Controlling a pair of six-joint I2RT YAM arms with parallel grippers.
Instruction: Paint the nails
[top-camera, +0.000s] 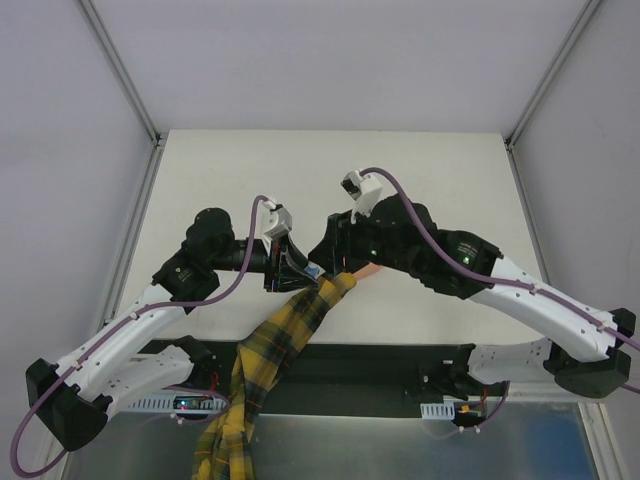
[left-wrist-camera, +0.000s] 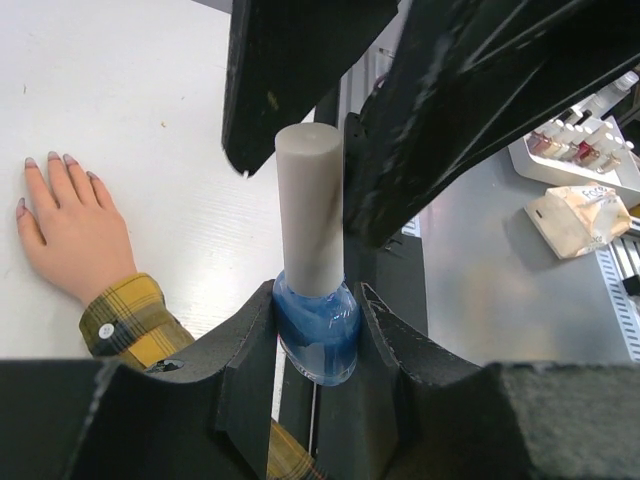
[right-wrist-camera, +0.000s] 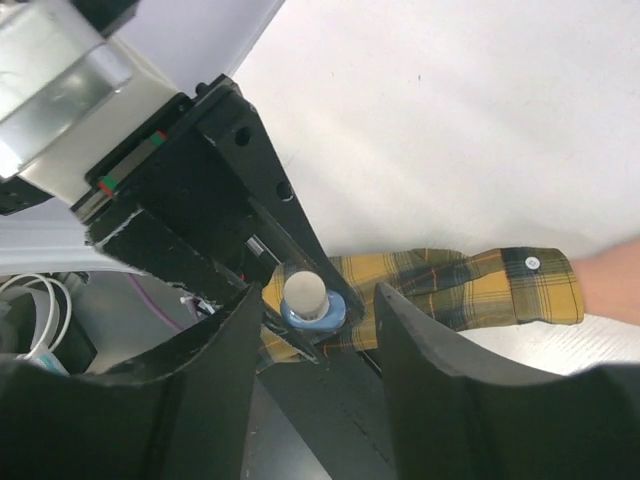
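My left gripper (left-wrist-camera: 316, 300) is shut on the small blue polish bottle (left-wrist-camera: 318, 335), holding it upright with its pale cap (left-wrist-camera: 308, 210) pointing up. My right gripper (right-wrist-camera: 320, 300) is open, its fingers (left-wrist-camera: 300, 70) standing either side of the cap and wider than it. The bottle (right-wrist-camera: 312, 312) shows between them in the right wrist view. The peach hand (left-wrist-camera: 70, 235) lies flat on the white table (left-wrist-camera: 120, 70), with pale nails (left-wrist-camera: 50, 158) on its fingertips. Its yellow plaid sleeve (top-camera: 290, 325) trails toward the near edge. In the top view both grippers (top-camera: 318, 262) hide most of the hand.
A white rack of several small polish bottles (left-wrist-camera: 575, 150) and a crumpled packet (left-wrist-camera: 580, 220) lie on the grey metal surface (left-wrist-camera: 480, 270) beyond the table's near edge. Metal frame posts (top-camera: 120, 70) rise at the table's far corners.
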